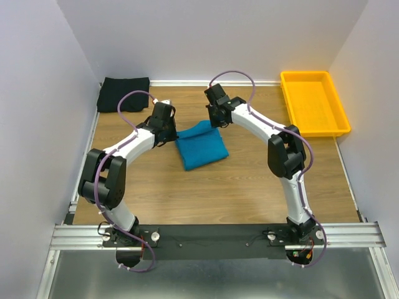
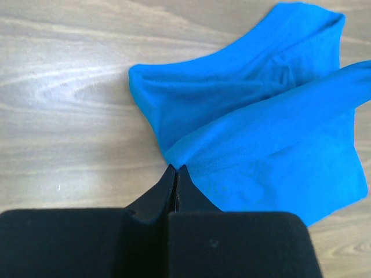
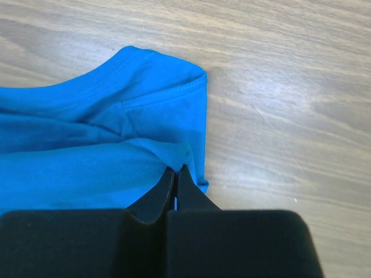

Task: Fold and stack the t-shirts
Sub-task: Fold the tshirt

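Teal shirt mid-table, part folded — left gripper and right gripper both pinched shut on its edges.

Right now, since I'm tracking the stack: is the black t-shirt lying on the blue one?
No, the black t-shirt lies alone in the far left corner, apart from the blue t-shirt.

The table is showing brown wood grain, carrying a plain blue shirt, a black shirt and a yellow tray.
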Available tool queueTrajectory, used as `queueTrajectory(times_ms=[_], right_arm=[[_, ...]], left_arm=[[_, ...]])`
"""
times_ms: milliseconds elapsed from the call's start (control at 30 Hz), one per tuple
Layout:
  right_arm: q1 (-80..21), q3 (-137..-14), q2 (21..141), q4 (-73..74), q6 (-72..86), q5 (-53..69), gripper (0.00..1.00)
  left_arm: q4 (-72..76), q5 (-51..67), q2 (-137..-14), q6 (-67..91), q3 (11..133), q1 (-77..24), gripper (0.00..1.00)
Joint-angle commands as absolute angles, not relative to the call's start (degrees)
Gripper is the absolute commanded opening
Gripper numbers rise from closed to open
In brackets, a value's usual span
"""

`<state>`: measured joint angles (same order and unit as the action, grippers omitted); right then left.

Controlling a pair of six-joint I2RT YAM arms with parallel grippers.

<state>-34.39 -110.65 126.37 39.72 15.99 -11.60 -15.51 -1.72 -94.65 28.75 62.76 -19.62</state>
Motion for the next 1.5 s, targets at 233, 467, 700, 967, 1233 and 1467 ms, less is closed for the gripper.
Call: queueTrajectory(times_ms=[233,467,700,967,1233,1467], right_arm=[[-33.22,-106.61,128.94,28.74,15.38,-14.94,0.05],[-33.22,-106.26,128.41,26.72,15.38,-15.12,0.35],[-33.31,-105.39,122.36,25.85,15.65,-12.93,0.58],[-33.22,-97.04,116.72,21.19,15.64,-1.95,0.53],[-29.72,-92.28,119.87,9.15,19.41,20.07,0.42],[-27.25,-100.80,131.47,0.54,23.64,36.29,0.40]], left_arm=[[-8.53,-9.14,-96.06,30.67,58.54,-18.19,0.00],[-7.30,-10.98,-97.12,31.47,57.83,-18.19,0.03],[-8.61,-10.99,-92.04,31.03,59.94,-18.19,0.67],[-8.09,-6.26,-81.57,29.80,53.54,-20.39,0.62],[-0.53,-3.16,-90.25,28.48,54.31,-19.95,0.24],[-0.26,-2.47,-104.49,26.37,65.55,-16.79,0.17]])
